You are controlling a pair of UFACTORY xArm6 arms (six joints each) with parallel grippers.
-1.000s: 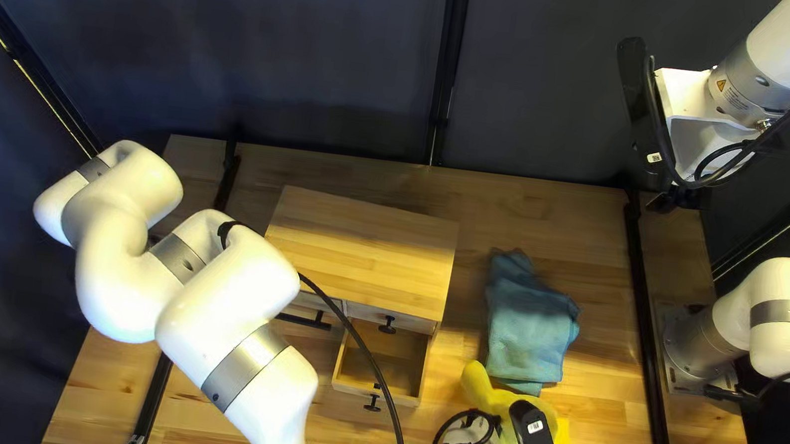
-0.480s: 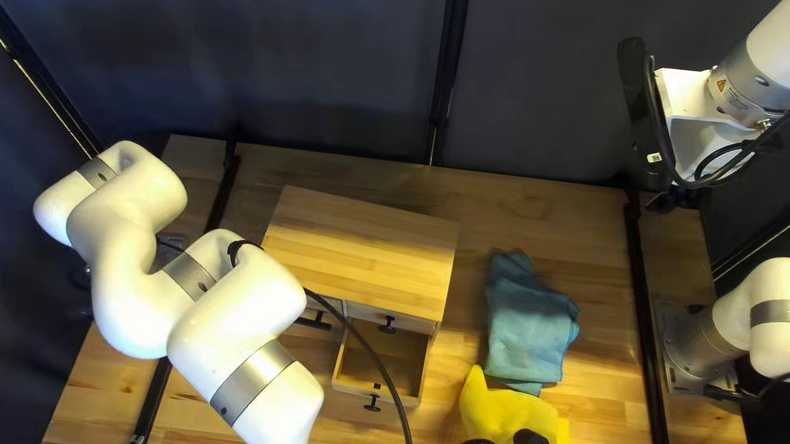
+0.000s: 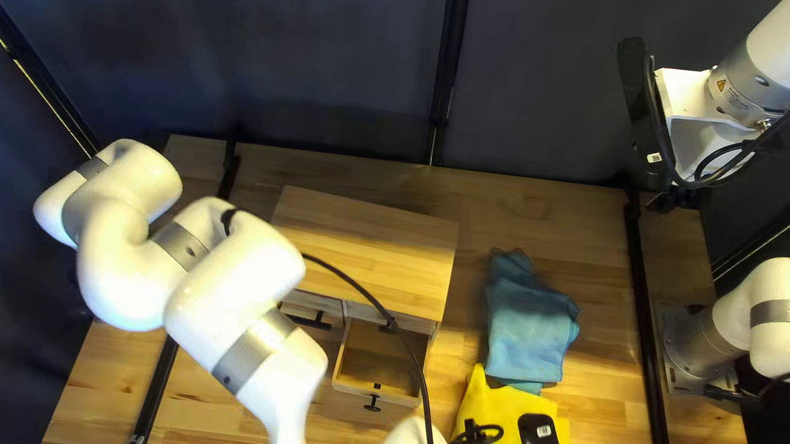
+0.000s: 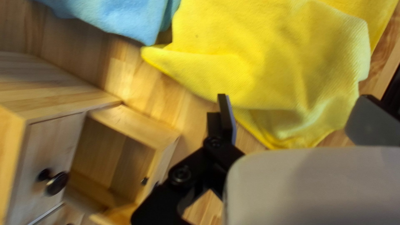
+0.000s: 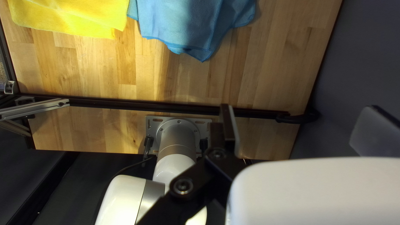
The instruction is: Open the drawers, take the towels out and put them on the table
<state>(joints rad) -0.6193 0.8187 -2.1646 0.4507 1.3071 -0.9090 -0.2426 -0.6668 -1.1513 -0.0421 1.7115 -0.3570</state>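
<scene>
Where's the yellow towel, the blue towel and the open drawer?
yellow towel [image 3: 496, 408]: top left view, on its flat middle.
blue towel [image 3: 529, 329]: top left view, on its folded middle.
open drawer [image 3: 370, 360]: top left view, on its bare inside floor.

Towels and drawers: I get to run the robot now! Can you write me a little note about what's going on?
Left gripper: fingers open, holding nothing, beside the yellow towel.
Right gripper: open, empty, high above its own arm's base.
Yellow towel and blue towel lie side by side on the table, right of the drawer chest in the top left view.
Done: one drawer is pulled out and looks empty; two towels are out.
Left: another drawer with a knob is shut. Probably open it and check for towels.
</scene>
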